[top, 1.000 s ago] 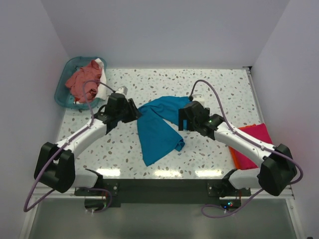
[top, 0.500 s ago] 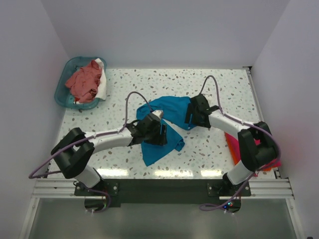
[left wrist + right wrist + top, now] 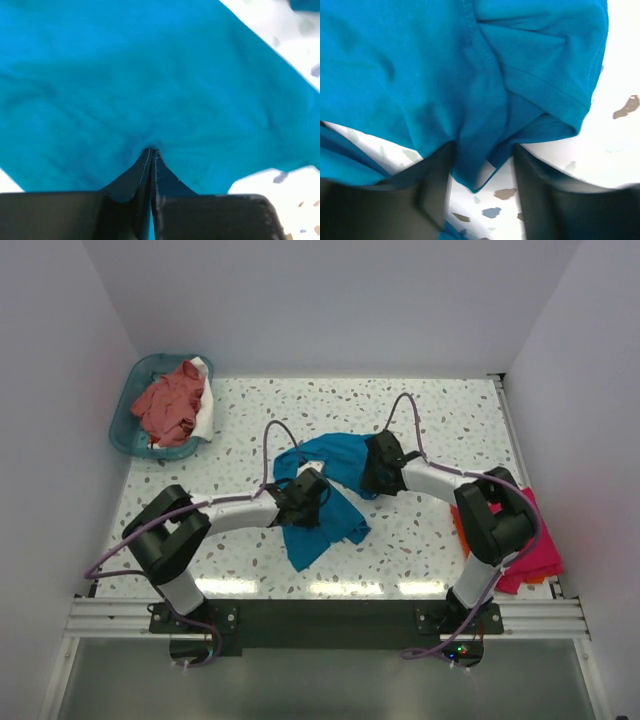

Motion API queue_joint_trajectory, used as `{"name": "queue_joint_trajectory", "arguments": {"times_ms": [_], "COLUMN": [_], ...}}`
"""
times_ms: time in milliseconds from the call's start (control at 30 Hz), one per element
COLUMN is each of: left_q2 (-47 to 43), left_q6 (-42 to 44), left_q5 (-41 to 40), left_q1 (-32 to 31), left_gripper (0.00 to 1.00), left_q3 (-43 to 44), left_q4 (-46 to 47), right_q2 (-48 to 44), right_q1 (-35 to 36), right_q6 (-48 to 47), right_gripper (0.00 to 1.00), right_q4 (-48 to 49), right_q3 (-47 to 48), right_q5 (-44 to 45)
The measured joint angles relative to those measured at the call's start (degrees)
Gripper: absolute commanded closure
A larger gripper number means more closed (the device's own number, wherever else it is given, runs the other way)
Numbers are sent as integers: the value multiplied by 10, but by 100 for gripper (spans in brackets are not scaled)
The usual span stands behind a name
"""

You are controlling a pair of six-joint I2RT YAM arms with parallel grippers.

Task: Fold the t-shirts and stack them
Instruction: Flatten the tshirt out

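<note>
While the large teal-blue soft cloth t-shirt lies crumpled at the middle of the speckled white terrazzo table, the left gripper is found pressed together, a pucker of that cloth pinched at its tips. The right gripper is spread, a hemmed fold lying between its fingers, not yet clamped. That fold should be seated deep past the hem before the garment is drawn flat.

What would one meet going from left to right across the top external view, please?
Teal basket holding a salmon-pink t-shirt → left gripper → right gripper → magenta-pink t-shirt. The teal-blue t-shirt lies under both grippers, so it is left out.
</note>
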Motion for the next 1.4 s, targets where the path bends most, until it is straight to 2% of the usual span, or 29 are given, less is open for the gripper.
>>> {"name": "queue_joint_trajectory", "arguments": {"times_ms": [33,133,333,467,533,567,600,667,733,867,933,1033,1167,1267,1400], "left_q2": [-2,-14,-27,-2,27,41,54,66,57,-4,-52,-128,-193,-207,-204], "left_q6": [1,1,20,51,70,81,91,103,111,104,91,63,17,-16,-46], "left_q5": [-1,-1,5,-2,-5,-7,-7,-3,11,33,29,14,1,-17,-50], "left_q1": [8,63,242,338,367,376,382,385,384,368,343,276,184,163,164], "left_gripper": [100,100,100,99,92,78,70,52,49,49,49,47,35,32,31], "left_q3": [-1,-12,-9,85,169,212,254,305,321,251,183,74,-23,-67,-81], "left_q4": [-3,-8,-41,-84,-100,-106,-111,-109,-101,-92,-87,-89,-95,-99,-104], "right_q2": [5,19,28,28,28,28,28,23,9,-38,-60,-75,-72,-60,-38], "right_q1": [0,-5,-84,-159,-185,-191,-194,-194,-190,-186,-187,-186,-186,-186,-186], "right_q6": [1,2,2,-5,-9,-12,-15,-25,-31,-43,-46,-49,-57,-59,-61], "right_gripper": [69,100,100,100,87,78,67,56,49,48,46,41,34,34,34], "right_q4": [0,-4,-19,-47,-61,-69,-74,-80,-83,-85,-81,-74,-74,-71,-73], "right_q3": [5,18,40,65,87,100,109,127,130,115,99,66,31,30,38], "right_q5": [1,1,-4,2,7,10,14,16,16,15,10,-2,-16,-17,-17]}}
